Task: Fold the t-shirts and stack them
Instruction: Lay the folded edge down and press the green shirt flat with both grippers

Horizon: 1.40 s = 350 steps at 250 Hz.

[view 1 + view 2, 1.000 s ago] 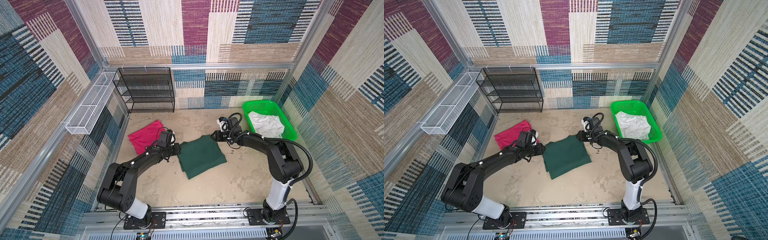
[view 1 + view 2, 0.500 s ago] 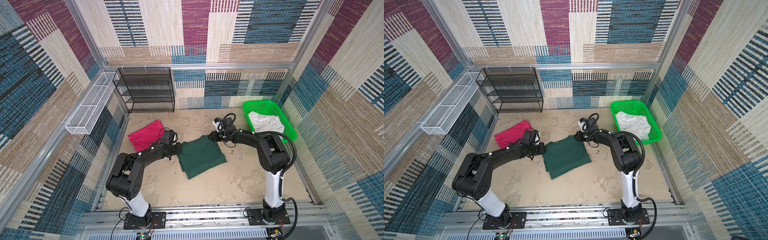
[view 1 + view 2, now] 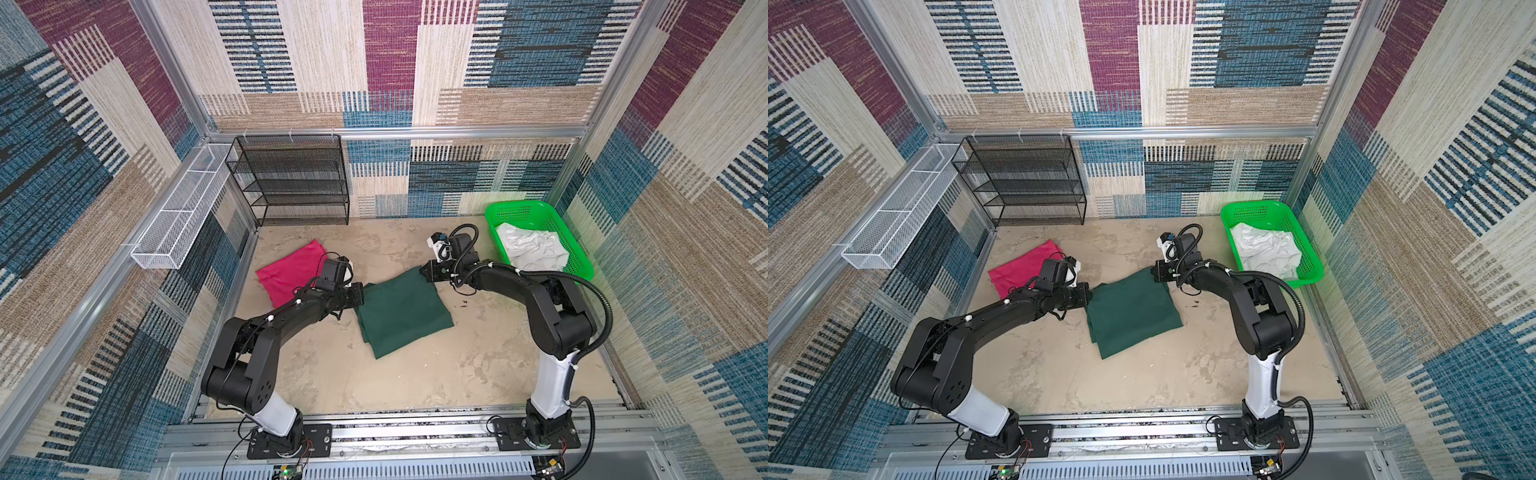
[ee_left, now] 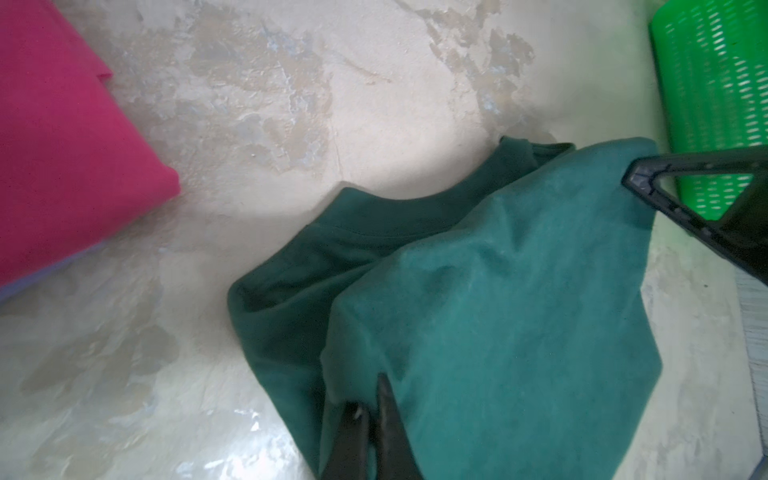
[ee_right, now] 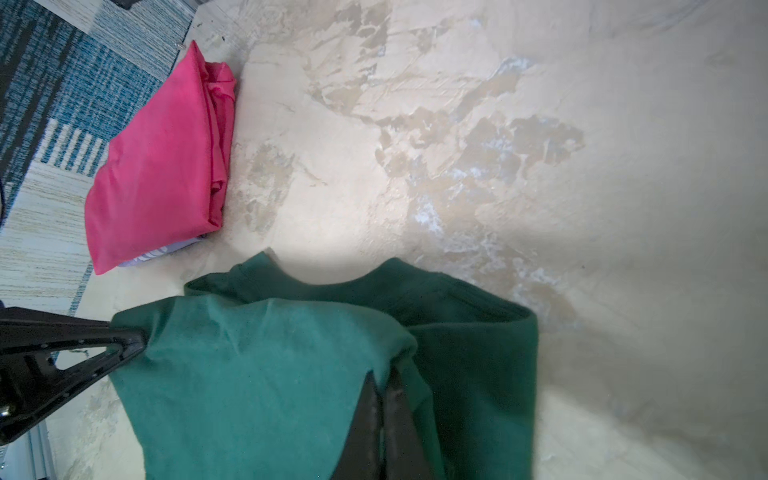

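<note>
While both arms are reaching low over it, floor [image 3: 415,374]: carrying two shirts, apart from each other.
Dark green t-shirt [image 3: 401,316]: lying folded mid-floor, stretching between the two grippers; its top layer is standing raised at the far edge in both wrist views.
Pink t-shirt [image 3: 291,276]: lying folded near the left wall, just beyond the left arm's wrist.
Left gripper [image 4: 370,399]: clamping the dark green t-shirt's far left corner, jaws pressed together on cloth.
Right gripper [image 5: 380,386]: pinching the far right corner likewise.
</note>
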Available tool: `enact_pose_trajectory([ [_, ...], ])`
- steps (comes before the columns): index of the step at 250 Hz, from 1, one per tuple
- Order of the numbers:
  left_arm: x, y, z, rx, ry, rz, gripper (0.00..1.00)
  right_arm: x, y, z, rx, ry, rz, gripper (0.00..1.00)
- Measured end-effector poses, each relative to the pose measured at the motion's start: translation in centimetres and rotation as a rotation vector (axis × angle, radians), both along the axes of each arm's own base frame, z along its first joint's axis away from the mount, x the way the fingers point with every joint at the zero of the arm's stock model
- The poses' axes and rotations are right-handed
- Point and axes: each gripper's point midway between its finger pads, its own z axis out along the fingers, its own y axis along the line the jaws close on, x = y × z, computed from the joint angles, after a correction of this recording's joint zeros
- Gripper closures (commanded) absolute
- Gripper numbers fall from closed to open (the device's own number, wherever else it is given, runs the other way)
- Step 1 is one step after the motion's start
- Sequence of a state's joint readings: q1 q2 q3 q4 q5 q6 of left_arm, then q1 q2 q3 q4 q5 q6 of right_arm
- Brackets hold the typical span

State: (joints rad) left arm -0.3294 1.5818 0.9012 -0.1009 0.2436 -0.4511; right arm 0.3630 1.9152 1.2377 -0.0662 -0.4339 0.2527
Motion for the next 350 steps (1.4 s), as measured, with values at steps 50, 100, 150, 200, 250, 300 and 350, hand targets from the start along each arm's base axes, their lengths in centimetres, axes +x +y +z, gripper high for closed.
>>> enact_pose_trajectory([
  [50,0.1,-0.7,1.6,-0.049,-0.036,-0.019,0.97,0.0,-1.3,1.5,-0.011,-0.029,-0.073,1.00],
  [100,1.2,-0.6,-0.4,-0.009,0.020,0.001,0.85,1.3,-2.2,-1.2,-0.045,0.026,-0.130,0.91],
  [150,1.8,0.6,0.1,0.056,0.005,0.037,0.73,1.2,-2.7,-0.7,-0.056,0.016,-0.151,0.68],
  [200,2.2,0.6,2.7,0.033,-0.092,0.054,0.73,2.6,-1.7,2.8,-0.007,-0.056,-0.143,0.74],
  [250,3.5,-1.9,0.0,-0.065,-0.048,0.027,0.79,3.9,0.8,0.2,0.052,0.012,-0.090,0.77],
  [300,4.3,-2.4,-3.0,-0.090,-0.021,0.039,0.79,3.2,0.3,-4.1,0.045,0.099,-0.105,0.77],
  [350,3.9,-1.6,-5.0,-0.071,-0.016,0.064,0.81,2.9,-1.8,-6.4,0.036,0.098,-0.151,0.78],
])
